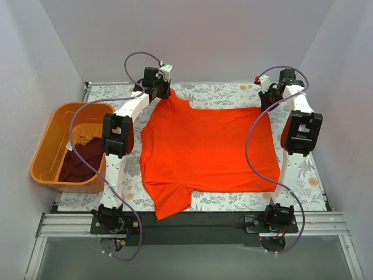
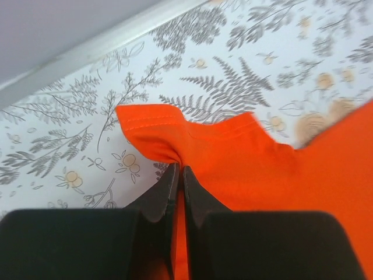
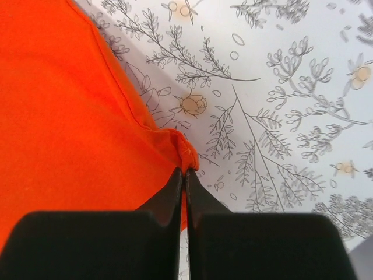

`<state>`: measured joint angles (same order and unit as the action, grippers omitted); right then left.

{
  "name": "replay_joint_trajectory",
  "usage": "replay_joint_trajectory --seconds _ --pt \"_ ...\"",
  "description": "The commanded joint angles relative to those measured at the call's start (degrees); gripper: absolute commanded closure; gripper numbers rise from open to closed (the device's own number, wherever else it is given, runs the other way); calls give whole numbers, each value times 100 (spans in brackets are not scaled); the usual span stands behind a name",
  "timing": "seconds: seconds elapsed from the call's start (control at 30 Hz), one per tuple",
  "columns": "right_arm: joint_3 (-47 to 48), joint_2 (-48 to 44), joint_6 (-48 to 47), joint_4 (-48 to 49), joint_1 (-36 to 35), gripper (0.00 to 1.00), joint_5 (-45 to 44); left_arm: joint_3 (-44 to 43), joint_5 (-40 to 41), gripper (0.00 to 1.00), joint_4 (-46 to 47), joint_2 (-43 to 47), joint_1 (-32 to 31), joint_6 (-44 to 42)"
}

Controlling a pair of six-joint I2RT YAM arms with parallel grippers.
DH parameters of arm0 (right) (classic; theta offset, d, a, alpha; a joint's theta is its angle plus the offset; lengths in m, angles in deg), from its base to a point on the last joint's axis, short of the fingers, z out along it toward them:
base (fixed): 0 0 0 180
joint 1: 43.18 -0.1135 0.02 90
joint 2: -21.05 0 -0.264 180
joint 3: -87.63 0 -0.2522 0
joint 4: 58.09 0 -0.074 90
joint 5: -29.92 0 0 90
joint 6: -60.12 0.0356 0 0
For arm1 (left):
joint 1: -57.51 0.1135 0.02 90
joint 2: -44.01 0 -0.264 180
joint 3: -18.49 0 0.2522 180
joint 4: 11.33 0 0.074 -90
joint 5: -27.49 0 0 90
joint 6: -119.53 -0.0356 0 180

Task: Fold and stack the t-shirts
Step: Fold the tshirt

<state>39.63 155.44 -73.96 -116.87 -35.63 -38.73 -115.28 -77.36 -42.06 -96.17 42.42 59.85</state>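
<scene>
A bright orange-red t-shirt [image 1: 204, 149] lies spread flat across the middle of the table. My left gripper [image 1: 158, 87] is at its far left sleeve and is shut on the sleeve cloth [image 2: 175, 146]; its jaws pinch a fold of it. My right gripper [image 1: 267, 98] is at the shirt's far right corner and is shut on that corner [image 3: 180, 146]. A dark maroon t-shirt [image 1: 81, 160] lies bunched in the orange basket at the left.
An orange plastic basket [image 1: 55, 140] stands on the table at its left edge. A floral cloth [image 1: 233, 93] covers the table. A metal rail [image 2: 87, 49] runs along the far edge, close behind the left gripper. White walls enclose the sides and back.
</scene>
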Motion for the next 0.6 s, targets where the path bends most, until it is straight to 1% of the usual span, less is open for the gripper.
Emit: replay_joint_trajectory --seconds 0.0,0.13,0.3,0.4,0.43,0.53,0.57 --pt "-125 -667 -250 37 53 99 274 328 -326 100 335 1115 -11 -219" --pt "-283 -826 -365 10 80 99 283 741 -386 100 335 1554 -11 -352" --pt "-765 -1229 -584 -16 124 99 414 1373 -554 100 326 2178 -11 -413" --pt "-1187 -1537 -760 -34 150 99 467 1883 -580 100 238 2670 -11 -466" --pt "-1284 -1617 -891 -42 150 99 476 2206 -572 100 186 2802 -11 -458" --pt "-1705 -1907 -1129 -60 176 99 537 2770 -589 100 168 3399 -29 -440" --pt "-1820 -1977 -1199 -60 194 99 555 3146 -563 100 159 3549 -64 -449"
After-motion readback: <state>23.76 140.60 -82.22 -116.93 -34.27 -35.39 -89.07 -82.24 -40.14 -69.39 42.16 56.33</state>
